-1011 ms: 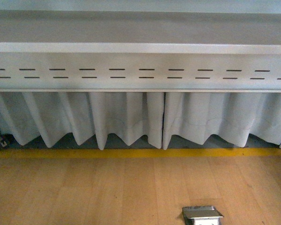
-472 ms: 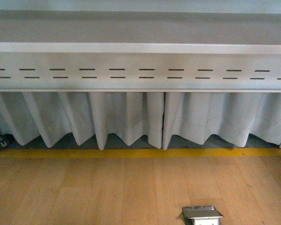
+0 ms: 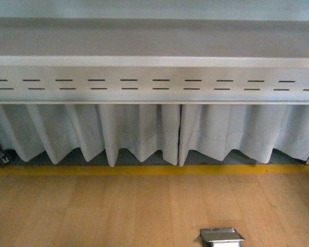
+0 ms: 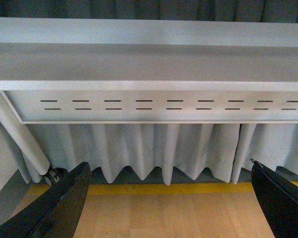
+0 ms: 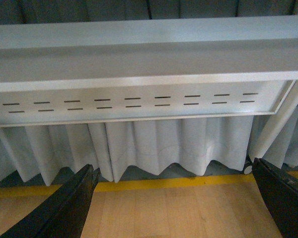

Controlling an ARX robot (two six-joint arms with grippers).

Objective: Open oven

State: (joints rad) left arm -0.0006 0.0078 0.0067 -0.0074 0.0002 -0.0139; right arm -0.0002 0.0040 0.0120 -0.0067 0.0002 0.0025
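Basically both arms sit low, wrists level, aimed at the slotted table front [image 4: 154, 105] and its white skirt [image 4: 139, 148] above the wood floor [image 3: 118, 211]. Left gripper [image 4: 169, 167] is spread wide, black fingers [image 4: 59, 203] empty, touching nothing. Right gripper [image 5: 174, 167] likewise wide and empty. Front view catches neither arm. Oven: cannot tell where it is, no view shows it.

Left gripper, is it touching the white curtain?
Apart. The front view shows the white curtain with no gripper anywhere on it. In the left wrist view the left gripper is open, near the camera, with the curtain far behind.
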